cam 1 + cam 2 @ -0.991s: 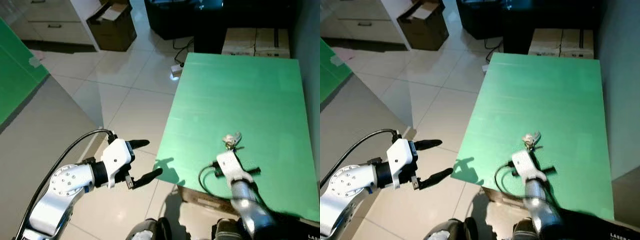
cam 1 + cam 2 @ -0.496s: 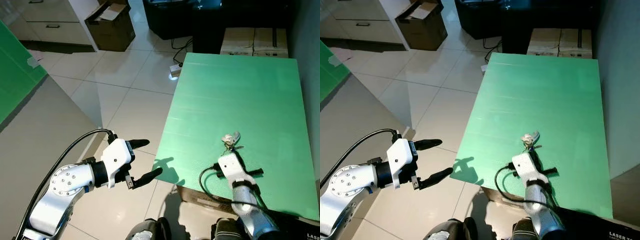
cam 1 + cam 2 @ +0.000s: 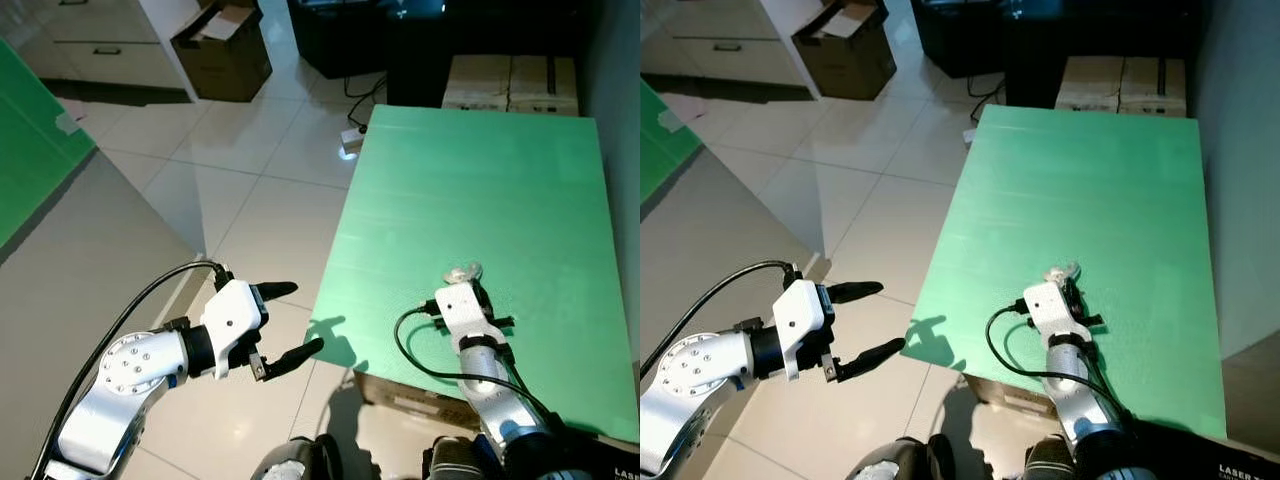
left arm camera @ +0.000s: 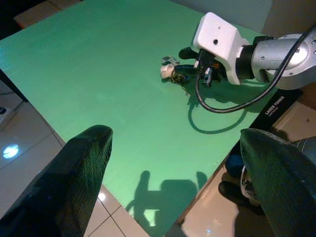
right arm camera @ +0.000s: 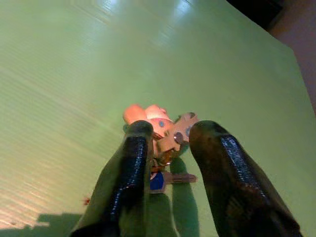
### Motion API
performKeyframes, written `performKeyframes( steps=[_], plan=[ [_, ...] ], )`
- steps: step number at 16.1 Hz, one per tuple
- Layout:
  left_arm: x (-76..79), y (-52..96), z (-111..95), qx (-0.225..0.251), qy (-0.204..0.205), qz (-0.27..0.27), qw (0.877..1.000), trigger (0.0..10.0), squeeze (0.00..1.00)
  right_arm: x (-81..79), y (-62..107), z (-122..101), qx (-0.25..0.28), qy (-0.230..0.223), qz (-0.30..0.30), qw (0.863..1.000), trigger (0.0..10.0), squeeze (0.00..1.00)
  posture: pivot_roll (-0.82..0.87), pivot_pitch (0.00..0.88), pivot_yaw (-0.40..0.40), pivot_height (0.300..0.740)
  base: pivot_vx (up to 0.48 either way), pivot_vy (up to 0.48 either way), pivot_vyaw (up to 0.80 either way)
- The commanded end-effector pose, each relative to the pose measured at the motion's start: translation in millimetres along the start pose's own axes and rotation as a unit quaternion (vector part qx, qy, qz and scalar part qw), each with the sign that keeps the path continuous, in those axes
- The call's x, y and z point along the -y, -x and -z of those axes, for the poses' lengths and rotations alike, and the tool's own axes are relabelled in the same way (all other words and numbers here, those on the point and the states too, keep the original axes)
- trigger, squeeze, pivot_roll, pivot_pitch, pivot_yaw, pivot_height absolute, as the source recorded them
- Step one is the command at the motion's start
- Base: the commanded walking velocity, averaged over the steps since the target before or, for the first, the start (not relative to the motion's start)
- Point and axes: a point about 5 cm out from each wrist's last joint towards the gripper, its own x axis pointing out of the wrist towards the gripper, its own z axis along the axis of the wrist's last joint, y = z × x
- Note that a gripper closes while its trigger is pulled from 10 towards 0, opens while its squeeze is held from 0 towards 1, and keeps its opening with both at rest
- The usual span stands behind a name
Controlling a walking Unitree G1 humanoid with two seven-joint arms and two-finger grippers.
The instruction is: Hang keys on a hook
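A bunch of keys point(image 5: 170, 140) with a pale charm and one blue-headed key lies on the green table point(image 3: 470, 180), near its middle. My right gripper point(image 3: 472, 288) rests low on the table at the keys. In the right wrist view its two black fingers point(image 5: 133, 163) stand on either side of the bunch, open, with a gap left between them. The left wrist view shows the keys point(image 4: 169, 72) just ahead of the right gripper's white wrist. My left gripper point(image 3: 300, 318) hangs open over the tiled floor, left of the table, holding nothing.
Behind the table stand tan cartons point(image 3: 510, 80) and dark furniture point(image 3: 350, 35). An open cardboard box point(image 3: 225, 45) sits at the back left beside white cabinets. A power strip point(image 3: 352, 140) lies on the floor by the table's far corner. A green panel point(image 3: 30, 150) runs along the left.
My right gripper has moved a little forward at the keys, and its fingers have drawn in on either side of them. The left arm has stayed still.
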Motion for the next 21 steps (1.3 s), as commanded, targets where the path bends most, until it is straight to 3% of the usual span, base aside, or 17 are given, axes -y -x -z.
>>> performKeyframes(
  steps=[1,5,8,10,11,17,21],
  plan=[
    [-1.6,6.4,1,-0.008,-0.004,-0.008,1.0,10.0,0.0,-6.5,3.0,2,-0.01,-0.02,-0.009,1.0,10.0,1.0,0.05,0.174,0.219,0.74,0.0,0.0,0.0],
    [-1.1,4.4,0,-0.007,-0.003,-0.007,1.0,10.0,0.0,-9.5,5.2,5,-0.031,-0.099,-0.009,0.995,10.0,1.0,0.05,0.177,0.221,0.74,0.0,0.0,0.0],
    [-0.8,3.4,1,-0.007,-0.005,-0.004,1.0,10.0,0.0,-0.9,3.2,2,-0.014,-0.119,0.027,0.992,10.0,1.0,0.04,0.165,0.22,0.74,0.0,0.0,0.0],
    [0.9,3.4,1,-0.006,-0.005,-0.001,1.0,10.0,0.0,-3.1,2.1,5,-0.043,-0.136,0.026,0.989,10.0,1.0,0.03,0.157,0.213,0.74,0.0,0.0,0.0],
    [2.6,3.8,1,-0.005,-0.004,0.0,1.0,10.0,0.0,-6.2,0.5,7,-0.065,-0.183,0.021,0.981,10.0,0.0,0.03,0.154,0.21,0.74,0.0,0.0,0.0],
    [0.9,4.2,-3,-0.002,-0.004,-0.004,1.0,10.0,0.0,-5.9,-10.5,2,-0.076,-0.189,0.016,0.979,10.0,0.0,0.04,0.152,0.206,0.74,0.0,0.0,0.0],
    [-3.8,5.1,-2,-0.004,-0.007,-0.01,1.0,10.0,0.0,-8.0,-18.8,4,-0.119,-0.198,0.0,0.973,10.0,0.0,0.04,0.151,0.2,0.74,0.0,0.0,0.0]
  ],
)
